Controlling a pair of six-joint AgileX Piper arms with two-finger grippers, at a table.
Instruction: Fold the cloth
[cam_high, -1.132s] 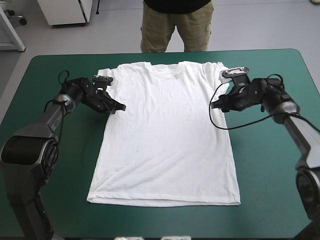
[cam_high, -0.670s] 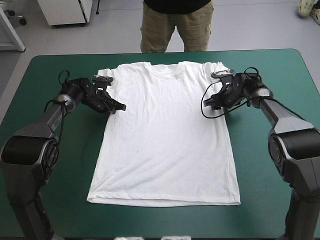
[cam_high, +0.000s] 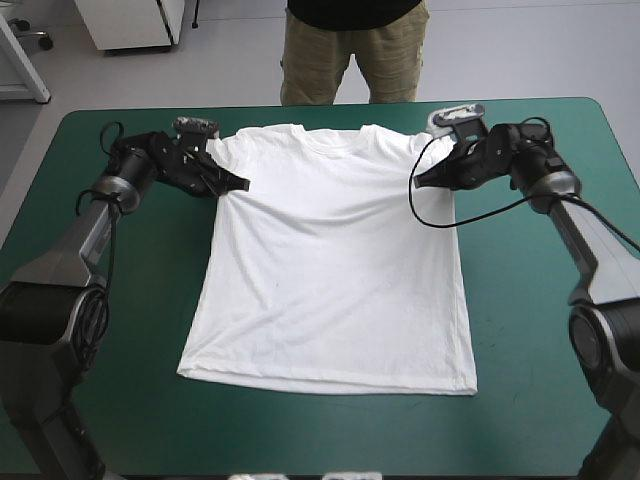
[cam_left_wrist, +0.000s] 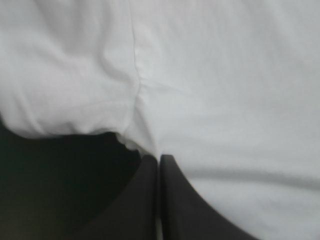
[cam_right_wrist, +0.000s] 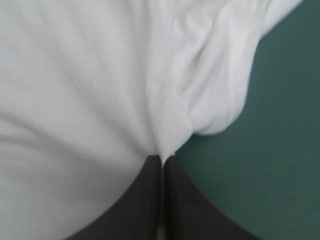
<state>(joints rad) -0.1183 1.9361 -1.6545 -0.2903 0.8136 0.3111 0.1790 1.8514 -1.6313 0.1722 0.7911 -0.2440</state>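
- The T-shirt is partly lifted off the bench
- The left hand and the right hand are each clamped on one of the T-shirt's armpits
- The first fold seems begun; next, both should lift together toward its hem

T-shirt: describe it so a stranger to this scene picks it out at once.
Start at the teal-green table: the T-shirt lies spread out across its middle, collar toward the far edge. It is the only white thing there, pinched near each armpit by the black left claw and right claw.
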